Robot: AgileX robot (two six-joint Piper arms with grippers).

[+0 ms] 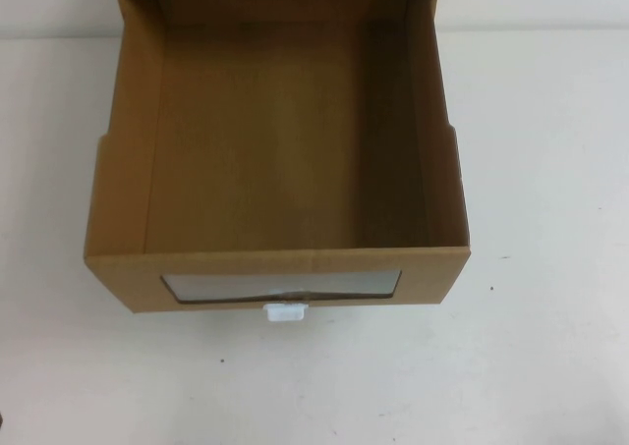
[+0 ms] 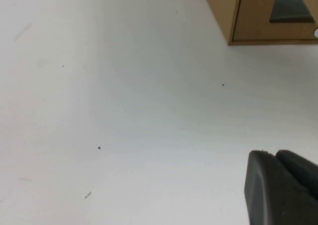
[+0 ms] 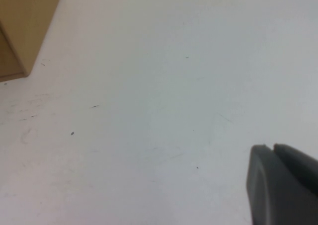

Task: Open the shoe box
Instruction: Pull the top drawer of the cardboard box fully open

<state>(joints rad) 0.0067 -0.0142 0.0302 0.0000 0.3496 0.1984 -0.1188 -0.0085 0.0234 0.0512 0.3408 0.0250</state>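
Shoe box (image 1: pixel 126 170) sits mid-worktop (image 1: pixel 550 357), top open and brown inside showing, with a clear window (image 1: pixel 285 285) and a white tab (image 1: pixel 283 312) on its near wall. The surface is white and lightly speckled, with a paler strip (image 1: pixel 541 3) behind, perhaps a wall. Left hand (image 2: pixel 273 154) hovers over bare worktop near a box corner, fingers together. Right hand (image 3: pixel 272 148) does likewise, fingers closed.

Left tool (image 2: pixel 275 154), right tool (image 3: pixel 272 148): only my closed tips show, cut off at each wrist view's edge, above the worktop (image 2: pixel 124 111). Neither appears in the high view. Box (image 1: pixel 123 170): far end cut off there.
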